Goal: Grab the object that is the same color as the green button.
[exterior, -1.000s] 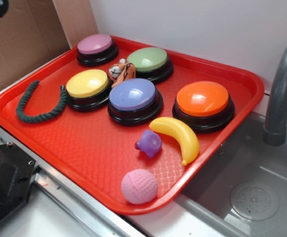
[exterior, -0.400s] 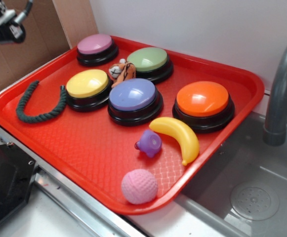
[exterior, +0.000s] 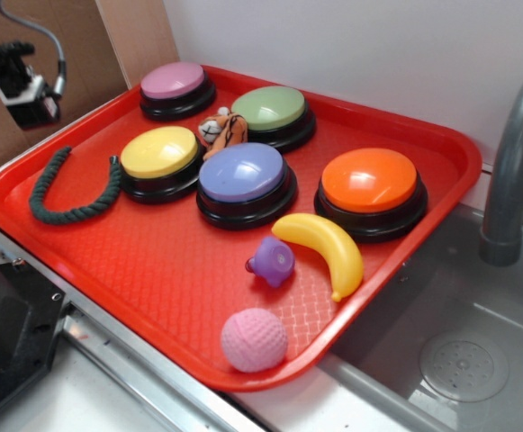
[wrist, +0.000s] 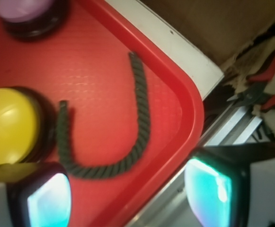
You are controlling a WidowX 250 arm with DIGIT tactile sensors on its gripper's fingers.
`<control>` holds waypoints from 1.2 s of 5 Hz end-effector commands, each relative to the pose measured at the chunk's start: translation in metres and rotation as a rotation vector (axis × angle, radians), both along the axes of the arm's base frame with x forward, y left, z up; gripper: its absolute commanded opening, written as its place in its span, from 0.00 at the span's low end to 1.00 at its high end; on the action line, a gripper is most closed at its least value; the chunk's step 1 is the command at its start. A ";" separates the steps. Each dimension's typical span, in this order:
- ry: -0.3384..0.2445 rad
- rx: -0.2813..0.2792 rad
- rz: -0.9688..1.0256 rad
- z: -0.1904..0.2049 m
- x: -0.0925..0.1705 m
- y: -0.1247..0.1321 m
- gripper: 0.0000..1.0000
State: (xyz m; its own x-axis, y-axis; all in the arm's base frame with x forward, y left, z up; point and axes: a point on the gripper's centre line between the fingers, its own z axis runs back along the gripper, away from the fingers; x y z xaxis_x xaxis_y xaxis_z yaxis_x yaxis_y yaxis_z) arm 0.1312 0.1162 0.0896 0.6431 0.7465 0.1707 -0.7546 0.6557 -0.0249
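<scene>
end effector [exterior: 29,101] moved lower | rope [exterior: 74,194] touches yellow button [exterior: 159,153]

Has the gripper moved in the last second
Yes. The gripper has come into view, down and rightward across the cardboard toward the red tray's far-left corner, above the green rope.
</scene>
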 end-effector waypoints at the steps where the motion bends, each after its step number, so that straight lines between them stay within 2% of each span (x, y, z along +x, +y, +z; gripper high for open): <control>1: 0.031 0.057 0.162 -0.039 -0.002 0.025 1.00; 3: 0.015 0.018 0.128 -0.068 0.011 0.027 1.00; 4: -0.015 -0.006 0.108 -0.075 0.015 0.026 1.00; 5: -0.011 0.008 0.099 -0.077 0.015 0.026 0.20; 6: -0.016 0.011 0.104 -0.078 0.013 0.026 0.00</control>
State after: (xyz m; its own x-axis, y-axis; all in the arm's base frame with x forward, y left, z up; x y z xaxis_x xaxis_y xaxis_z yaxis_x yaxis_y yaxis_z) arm 0.1554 0.1398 0.0103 0.5728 0.7992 0.1821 -0.8081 0.5878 -0.0381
